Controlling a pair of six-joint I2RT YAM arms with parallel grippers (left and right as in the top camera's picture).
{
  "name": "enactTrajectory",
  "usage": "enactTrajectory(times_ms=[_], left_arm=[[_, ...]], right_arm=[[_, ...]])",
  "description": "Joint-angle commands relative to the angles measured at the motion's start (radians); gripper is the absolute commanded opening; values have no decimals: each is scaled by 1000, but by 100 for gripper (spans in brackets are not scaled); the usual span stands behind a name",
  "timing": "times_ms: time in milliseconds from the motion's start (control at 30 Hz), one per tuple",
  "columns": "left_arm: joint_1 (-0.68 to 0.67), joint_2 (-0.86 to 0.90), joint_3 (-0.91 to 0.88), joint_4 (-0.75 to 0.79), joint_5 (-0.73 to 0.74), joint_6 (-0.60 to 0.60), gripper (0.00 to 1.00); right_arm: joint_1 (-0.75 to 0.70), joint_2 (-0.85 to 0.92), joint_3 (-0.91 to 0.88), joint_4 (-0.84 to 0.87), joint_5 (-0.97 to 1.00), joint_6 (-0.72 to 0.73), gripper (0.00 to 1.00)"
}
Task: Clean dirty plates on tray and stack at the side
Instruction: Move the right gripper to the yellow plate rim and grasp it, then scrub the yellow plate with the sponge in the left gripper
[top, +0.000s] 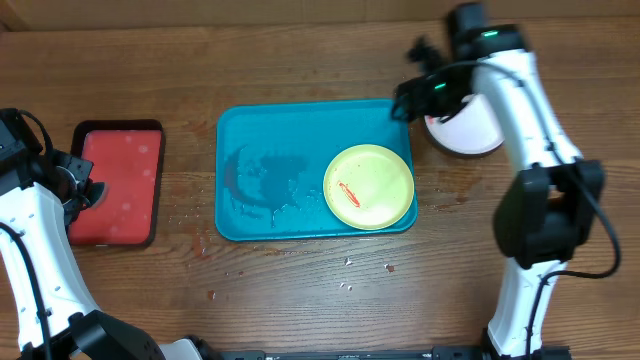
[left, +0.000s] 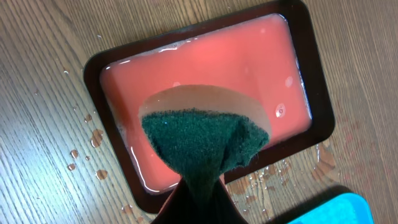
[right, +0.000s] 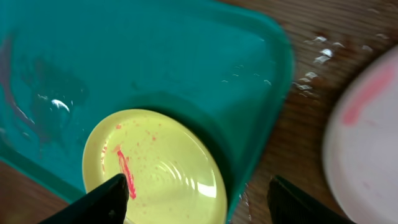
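A brown wooden worktop (top: 300, 60) is carrying everything here, its grain running side to side. A large teal tray (top: 260, 130) is lying flat near the middle of it. Well apart, toward the left edge, a smaller red tray (top: 120, 180) with a dark rim is sitting with its long side running front to back. Water droplets (left: 93, 140) are beading on the wood around that tray's edges. Just beyond the teal tray's far right corner, apart from it, a white plate (top: 465, 135) bearing a pink smear is resting on the wood. Pale specks (top: 348, 262) are lying scattered in front of the teal tray.
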Motion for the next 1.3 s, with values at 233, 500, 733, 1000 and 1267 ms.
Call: enactTrajectory(times_ms=[233,500,733,1000,1267], left_arm=[[-8,8,-2,16,5,-2,5],[-13,8,-2,18,8,-1,5],[-40,8,-2,18,19,14,5],[-185,8,-2,67,161,167,4],[-416,8,-2,85,168,231,5]], right_arm=[[148,28,-262,155,309,-43,73],[148,28,-317,176,240,-57,52],[155,30,-323,197,93,63,20],[228,67,-323,263,131,325,42],[225,68,-323,122,220,299,41]])
